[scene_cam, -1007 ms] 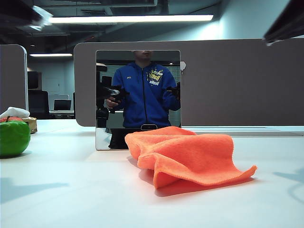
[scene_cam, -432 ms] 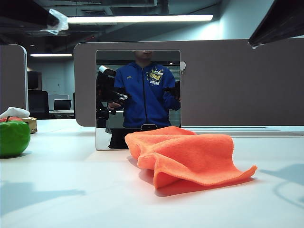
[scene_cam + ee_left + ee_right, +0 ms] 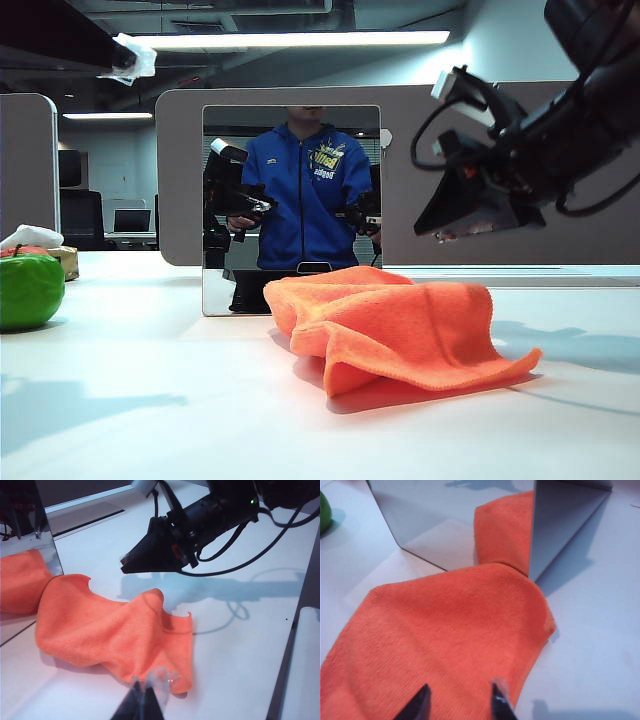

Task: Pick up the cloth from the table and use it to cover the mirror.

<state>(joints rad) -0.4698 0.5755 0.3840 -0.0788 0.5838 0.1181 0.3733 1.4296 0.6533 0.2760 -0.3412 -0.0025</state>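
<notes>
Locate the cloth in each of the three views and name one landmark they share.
Exterior view: cloth lies centre, on the table before the mirror.
Left wrist view: cloth fills the left-centre, under the right gripper.
Right wrist view: cloth fills the lower middle.
Shared landmark: the mirror against the cloth.

Cloth point(image 3: 395, 330) bright orange, plain. Bench point(image 3: 150, 400) white. Fruit point(image 3: 28, 290) green. Partition point(image 3: 540, 180) grey-brown. Right hand point(image 3: 459, 702) black. Reflected jacket blue.
</notes>
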